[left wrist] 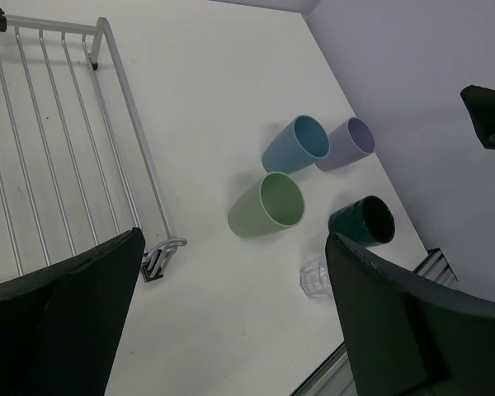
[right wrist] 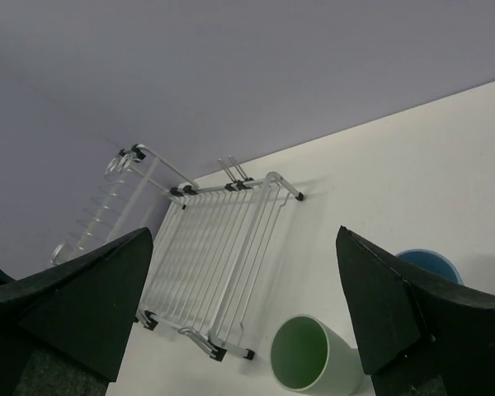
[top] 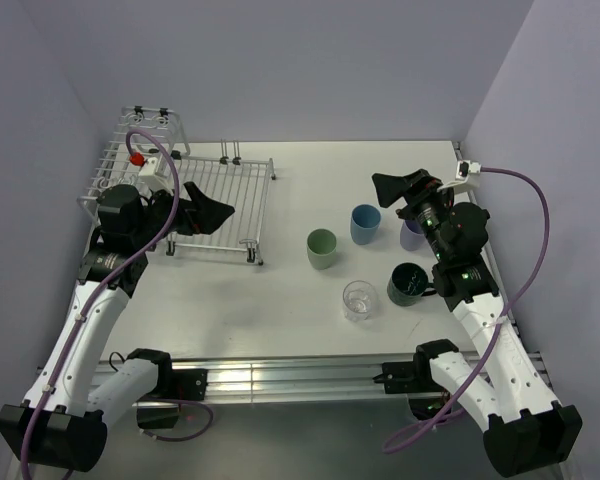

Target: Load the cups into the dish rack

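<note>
- The dish rack (top: 242, 200) sits at the far left of the table (top: 270, 300). Its flat grid tray faces the cups and its raised basket section is at the far-left corner. No cup is in it yet.
- The left gripper (top: 212, 212) hovers over the rack's tray with its jaws spread wide and nothing between them. It points right, toward the cluster, which lies well apart from it.
- The pale green tumbler (top: 322, 248) stands upright, mouth up, near the rack's right edge. It is the cup closest to the left arm.
- The clear glass (top: 358, 299) stands upright nearest the arms' bases, between the pale green tumbler and the dark green mug.
- The light blue tumbler (top: 365, 223) stands upright just behind and right of the pale green one.
- The dark green mug (top: 408, 284) stands upright beside the right arm's forearm.
- The lavender tumbler (left wrist: 346, 142) stands upright, to the right of the light blue one with a clear gap between them, partly hidden under the right wrist in the top view.
- The right gripper (top: 400, 187) hangs above the cluster's far side, jaws released wide and empty. It points left toward the rack.
- Judgement: every cup's long axis is vertical and the right arm is nearer. A grasp here likely means coming down over a rim, then carrying the cup left.
</note>
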